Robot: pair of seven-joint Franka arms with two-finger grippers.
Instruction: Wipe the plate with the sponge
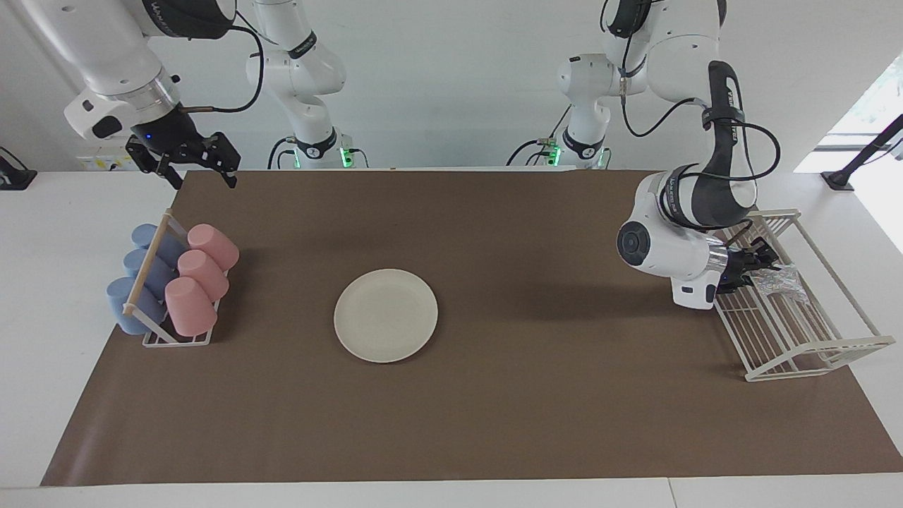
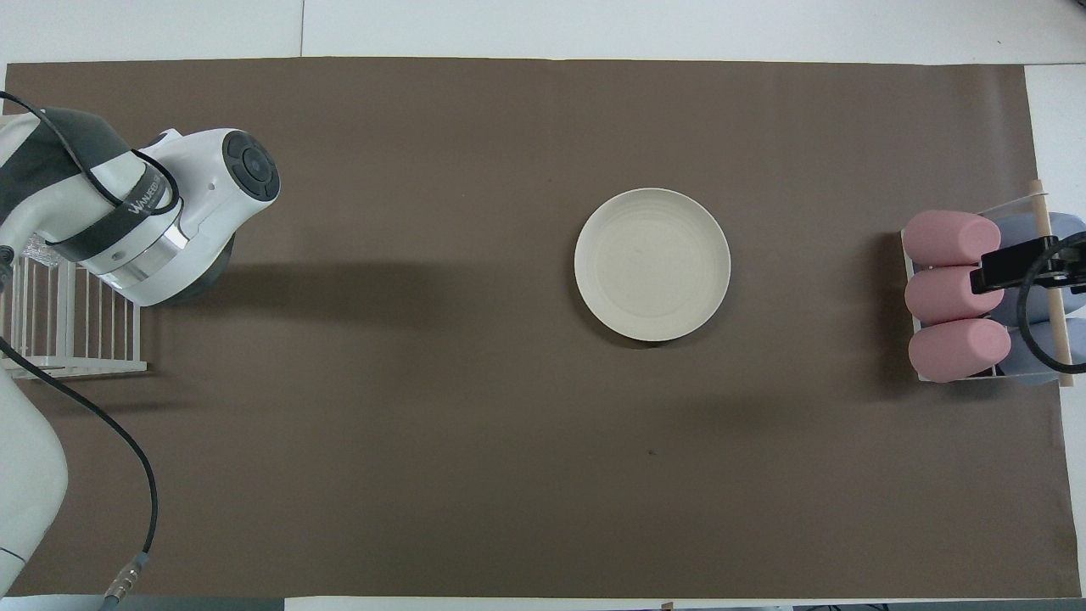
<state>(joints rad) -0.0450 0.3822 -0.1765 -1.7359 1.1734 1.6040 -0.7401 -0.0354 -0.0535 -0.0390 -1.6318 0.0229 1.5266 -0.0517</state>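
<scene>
The cream-white plate [image 1: 386, 315] lies flat and bare in the middle of the brown mat; it also shows in the overhead view [image 2: 652, 264]. The silvery-grey sponge [image 1: 782, 283] lies in the white wire rack [image 1: 811, 356] at the left arm's end of the table. My left gripper [image 1: 760, 262] reaches down into that rack, with its tip at the sponge. In the overhead view the left arm's wrist covers the gripper and part of the sponge. My right gripper [image 1: 200, 164] waits, open and empty, in the air above the cup rack [image 1: 176, 339]; it also shows in the overhead view [image 2: 1014, 265].
The cup rack at the right arm's end holds three pink cups [image 1: 201, 276] and three blue cups [image 1: 137, 279] lying on their sides. The wire rack also shows in the overhead view [image 2: 76, 367]. The brown mat [image 1: 494, 423] covers most of the table.
</scene>
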